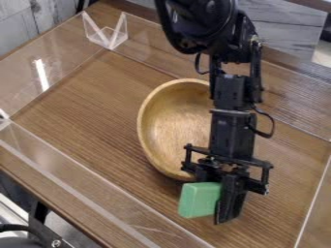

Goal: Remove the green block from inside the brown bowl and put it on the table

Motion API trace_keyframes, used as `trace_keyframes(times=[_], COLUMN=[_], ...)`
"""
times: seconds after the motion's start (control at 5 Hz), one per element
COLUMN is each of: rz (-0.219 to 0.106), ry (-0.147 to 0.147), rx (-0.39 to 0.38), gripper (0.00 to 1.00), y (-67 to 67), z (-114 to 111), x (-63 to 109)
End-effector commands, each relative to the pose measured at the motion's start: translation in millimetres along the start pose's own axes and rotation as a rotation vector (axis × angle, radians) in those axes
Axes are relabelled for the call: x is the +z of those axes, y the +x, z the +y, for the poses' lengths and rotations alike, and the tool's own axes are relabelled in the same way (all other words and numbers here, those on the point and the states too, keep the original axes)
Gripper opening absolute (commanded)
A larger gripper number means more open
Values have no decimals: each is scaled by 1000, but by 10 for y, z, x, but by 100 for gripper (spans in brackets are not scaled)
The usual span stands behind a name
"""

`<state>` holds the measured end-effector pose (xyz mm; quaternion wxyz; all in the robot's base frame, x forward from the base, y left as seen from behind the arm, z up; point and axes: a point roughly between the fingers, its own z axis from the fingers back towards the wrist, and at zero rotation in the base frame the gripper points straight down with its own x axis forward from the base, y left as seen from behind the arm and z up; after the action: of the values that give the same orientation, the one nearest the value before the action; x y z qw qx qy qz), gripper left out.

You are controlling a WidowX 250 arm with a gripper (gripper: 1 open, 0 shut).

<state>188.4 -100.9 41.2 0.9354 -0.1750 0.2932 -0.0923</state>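
The green block (198, 201) is outside the brown bowl (175, 123), low over the table (91, 107) just in front of the bowl's near rim. My gripper (218, 201) points down and is shut on the green block, with one dark finger against the block's right side. Whether the block rests on the wood or hangs just above it, I cannot tell. The bowl is tipped a little toward the camera and its inside holds nothing. The black arm reaches down over the bowl's right half and hides part of that rim.
Clear plastic walls (77, 189) run along the table's near and left edges. A clear plastic V-shaped stand (105, 29) sits at the far left corner. Bare wood lies to the left of the bowl.
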Motion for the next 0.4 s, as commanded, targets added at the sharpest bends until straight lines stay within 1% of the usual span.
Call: trace_keyframes(times=[0.0, 0.2], rz=[-63, -66], ry=[-5, -11], rx=[-19, -16], gripper=[0, 0], y=[-14, -31], z=[-59, -64], x=[155, 169])
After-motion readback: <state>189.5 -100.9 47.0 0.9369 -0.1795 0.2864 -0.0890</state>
